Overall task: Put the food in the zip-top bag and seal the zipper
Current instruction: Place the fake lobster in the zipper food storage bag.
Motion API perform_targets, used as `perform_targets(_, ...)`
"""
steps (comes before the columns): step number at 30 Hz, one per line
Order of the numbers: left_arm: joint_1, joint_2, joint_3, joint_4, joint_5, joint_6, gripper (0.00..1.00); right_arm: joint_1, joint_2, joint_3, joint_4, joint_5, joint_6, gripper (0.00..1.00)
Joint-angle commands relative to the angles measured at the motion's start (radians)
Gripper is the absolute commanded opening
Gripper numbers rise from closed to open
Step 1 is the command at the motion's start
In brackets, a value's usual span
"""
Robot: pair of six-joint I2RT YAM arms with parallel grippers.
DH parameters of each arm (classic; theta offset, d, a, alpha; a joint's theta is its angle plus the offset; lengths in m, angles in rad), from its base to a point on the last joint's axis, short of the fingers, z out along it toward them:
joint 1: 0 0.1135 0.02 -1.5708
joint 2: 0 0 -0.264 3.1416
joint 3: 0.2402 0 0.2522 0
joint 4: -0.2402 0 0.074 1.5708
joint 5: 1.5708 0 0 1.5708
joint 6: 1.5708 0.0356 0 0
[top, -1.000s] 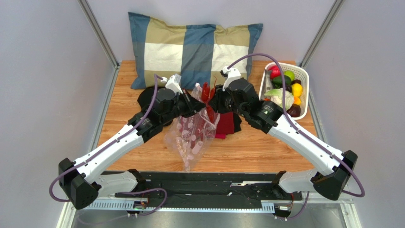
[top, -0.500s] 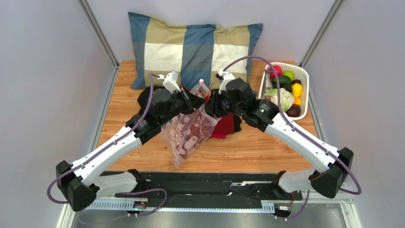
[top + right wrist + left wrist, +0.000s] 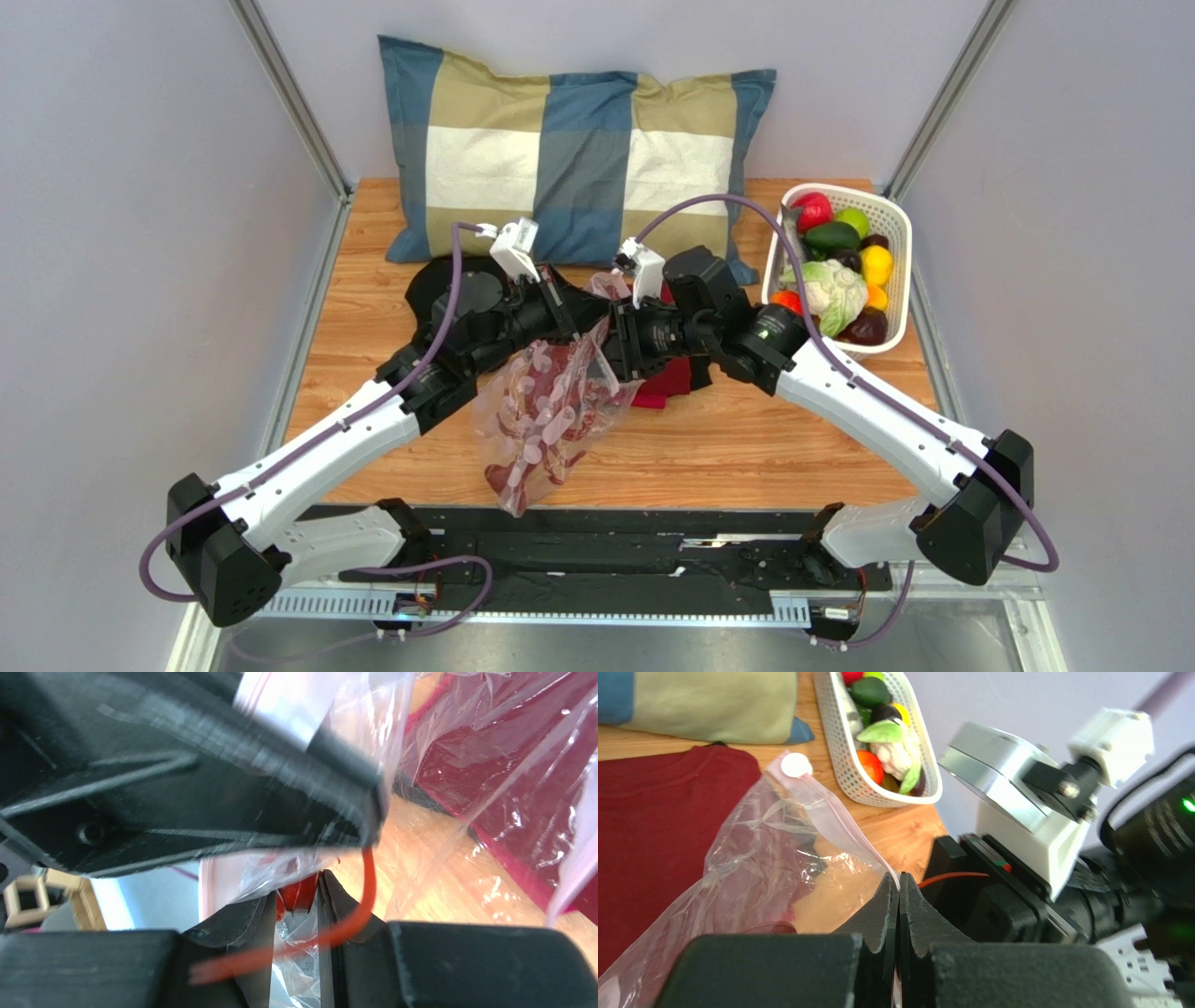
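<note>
No text, label, brand or number is legible on anything.

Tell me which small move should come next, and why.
Probably lower the red food in the right jaws further into the bag and let it go: only the left jaws pinch the mouth edge of the lifted zip-top bag, and the right ones still have the food between them.

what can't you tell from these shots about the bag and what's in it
Zipper sealed or not: top external, the left claw and right claw cover the zip-top bag mouth.
Bag contents: top external, pinkish shapes too small behind crinkled plastic.
Red bit between the right claw's fingers: right wrist, blurred, wrapped in plastic.
</note>
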Motion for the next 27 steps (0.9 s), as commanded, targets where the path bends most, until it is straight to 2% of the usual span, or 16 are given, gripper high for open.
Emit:
perform_targets(1, -0.001, -0.036, -0.002, 0.147, 0.102, 0.057, 0.0, -0.048, -0.011, -0.022, 0.108, -0.206, -0.033, 0.0)
perform_targets(7, -0.002, -0.085, -0.048, 0.207, 0.226, 0.074, 0.0, -0.133, 0.021, -0.074, 0.189, -0.413, 0.031, 0.0)
perform_targets(14, -0.002, -0.107, -0.081, 0.227, 0.321, 0.071, 0.0, -0.133, 0.018, -0.069, 0.211, -0.626, -0.018, 0.0)
perform_targets(18, -0.002, -0.119, -0.097, 0.241, 0.347, 0.083, 0.0, -0.131, -0.016, -0.039, 0.087, -0.657, -0.204, 0.0)
perform_targets(23, -0.002, -0.125, -0.111, 0.254, 0.398, 0.097, 0.0, -0.121, -0.1, -0.023, -0.071, -0.557, -0.433, 0.0)
perform_targets(24, -0.002, -0.125, -0.113, 0.27, 0.408, 0.101, 0.0, -0.116, -0.105, -0.019, -0.134, -0.551, -0.528, 0.0)
perform_targets(27, -0.002, -0.119, -0.113, 0.305, 0.471, 0.12, 0.0, -0.091, -0.119, -0.002, -0.223, -0.499, -0.624, 0.01)
